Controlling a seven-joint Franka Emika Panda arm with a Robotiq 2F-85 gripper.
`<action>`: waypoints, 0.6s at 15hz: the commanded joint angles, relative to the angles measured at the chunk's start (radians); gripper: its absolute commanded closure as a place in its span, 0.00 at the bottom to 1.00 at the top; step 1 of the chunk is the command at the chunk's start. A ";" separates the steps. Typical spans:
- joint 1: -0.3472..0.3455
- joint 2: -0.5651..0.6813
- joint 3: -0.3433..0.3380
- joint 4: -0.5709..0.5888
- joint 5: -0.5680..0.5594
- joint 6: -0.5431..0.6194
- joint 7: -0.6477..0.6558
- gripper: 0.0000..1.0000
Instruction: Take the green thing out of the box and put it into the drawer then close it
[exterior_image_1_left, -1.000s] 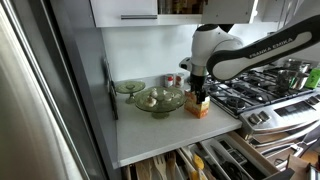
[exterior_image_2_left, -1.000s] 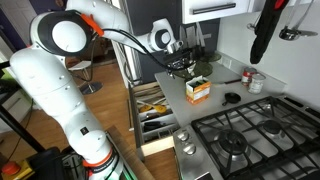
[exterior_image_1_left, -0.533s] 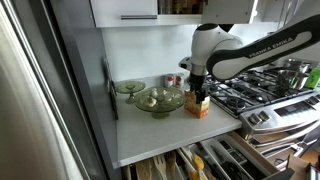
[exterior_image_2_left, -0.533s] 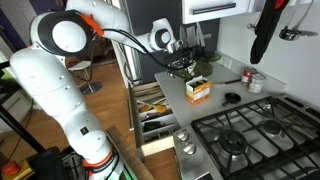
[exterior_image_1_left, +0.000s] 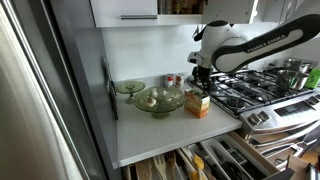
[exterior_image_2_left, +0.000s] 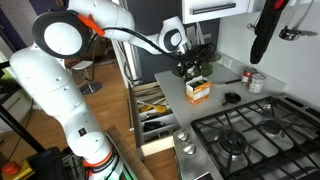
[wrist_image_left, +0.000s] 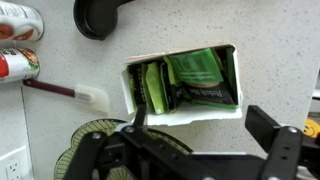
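Counter (exterior_image_1_left: 150, 135): pale top.
Stove (exterior_image_1_left: 265, 90): against one end edge of the counter.
Drawer (exterior_image_2_left: 150, 118): open under the front edge, utensils inside.
Glass bowls (exterior_image_1_left: 158, 99): just beside the box (wrist_image_left: 128, 80).
Jars (wrist_image_left: 15, 65), spatula (wrist_image_left: 75, 94): near the box.
Green thing (wrist_image_left: 195, 68): lying in the box.
Gripper (wrist_image_left: 200, 118): over the box, fingers (wrist_image_left: 268, 125) wide apart, holding nothing.

Matt cardboard box (wrist_image_left: 200, 114), speckled countertop (wrist_image_left: 270, 40)
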 joint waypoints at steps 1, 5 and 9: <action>-0.013 -0.017 -0.024 -0.040 0.110 0.062 -0.234 0.00; -0.020 -0.030 -0.037 -0.061 0.226 0.054 -0.441 0.00; -0.032 -0.044 -0.042 -0.073 0.216 0.041 -0.504 0.00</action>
